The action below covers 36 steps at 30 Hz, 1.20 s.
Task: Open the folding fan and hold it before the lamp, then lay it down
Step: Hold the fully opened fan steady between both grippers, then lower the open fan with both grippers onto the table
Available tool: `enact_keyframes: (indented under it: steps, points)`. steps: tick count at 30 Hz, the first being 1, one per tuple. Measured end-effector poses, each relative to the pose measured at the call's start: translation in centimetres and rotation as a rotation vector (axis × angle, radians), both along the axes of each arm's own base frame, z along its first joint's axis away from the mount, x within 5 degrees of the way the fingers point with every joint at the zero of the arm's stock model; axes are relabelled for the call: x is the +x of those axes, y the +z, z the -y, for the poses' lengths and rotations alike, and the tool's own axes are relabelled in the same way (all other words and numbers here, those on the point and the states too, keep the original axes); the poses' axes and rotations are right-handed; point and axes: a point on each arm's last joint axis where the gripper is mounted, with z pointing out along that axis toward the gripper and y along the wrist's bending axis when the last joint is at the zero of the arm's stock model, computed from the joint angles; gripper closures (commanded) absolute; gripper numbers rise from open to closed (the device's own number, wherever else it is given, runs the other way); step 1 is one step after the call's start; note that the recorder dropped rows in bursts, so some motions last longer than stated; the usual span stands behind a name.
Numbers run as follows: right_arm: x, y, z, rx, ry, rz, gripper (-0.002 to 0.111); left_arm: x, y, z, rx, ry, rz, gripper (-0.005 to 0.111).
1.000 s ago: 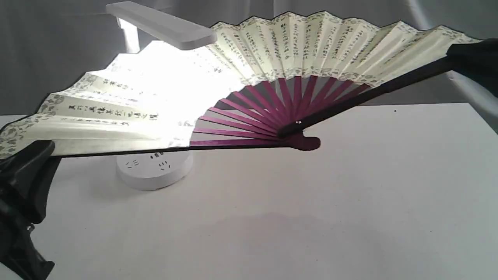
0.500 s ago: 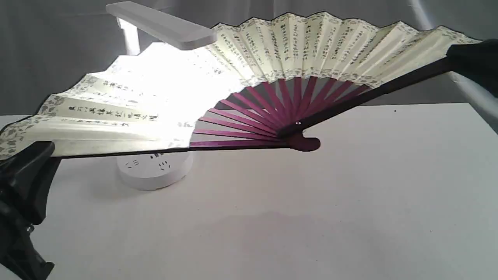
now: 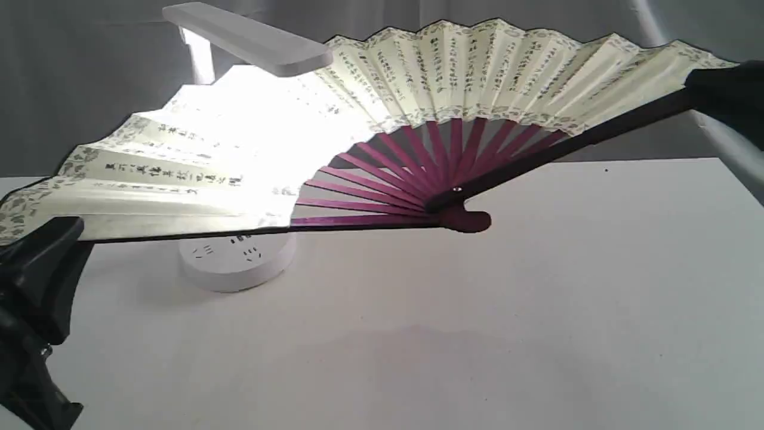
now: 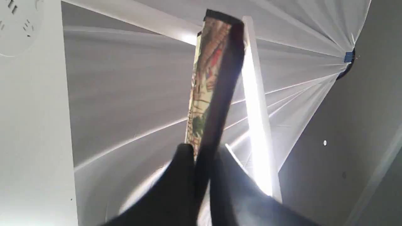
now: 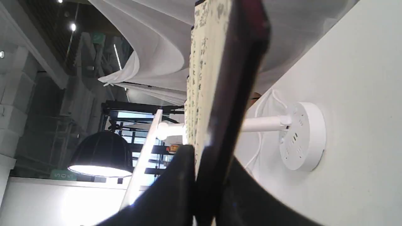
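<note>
The folding fan (image 3: 453, 77) is spread wide open above the white table, cream pleats up, maroon ribs meeting at the pivot (image 3: 456, 190). It hangs in front of the lit white lamp, whose flat head (image 3: 248, 39) shows above the fan and whose round base (image 3: 236, 260) shows below. My left gripper (image 3: 57, 230) is shut on the fan's left guard (image 4: 220, 94) at the far left. My right gripper (image 3: 698, 89) is shut on the right guard (image 5: 232, 94) at the upper right. The lamp's stem (image 5: 263, 123) and base (image 5: 303, 136) appear in the right wrist view.
The white table (image 3: 537, 310) stretches in front of and to the right of the fan. A draped grey-white cloth (image 3: 89, 89) forms the backdrop. The lamp's white cord (image 5: 260, 125) trails beside its stem.
</note>
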Motion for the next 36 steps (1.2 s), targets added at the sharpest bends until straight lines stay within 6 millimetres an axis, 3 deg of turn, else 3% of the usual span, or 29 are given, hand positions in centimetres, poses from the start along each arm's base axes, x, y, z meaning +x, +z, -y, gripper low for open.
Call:
enact_keyframes:
  steps: [14, 20, 36]
  points:
    - [-0.1, -0.2, -0.1, -0.014, 0.011, -0.012, 0.108, 0.0, -0.2, 0.0, -0.005, -0.001, -0.024, 0.107]
    - [-0.2, -0.6, -0.1, -0.055, 0.023, -0.036, 0.108, 0.3, -1.3, 0.4, 0.028, 0.009, -0.079, 0.107]
    - [1.2, -5.4, 0.9, -0.095, 0.001, -0.188, 0.108, 1.7, -5.6, 2.1, 0.065, 0.041, -0.234, 0.107]
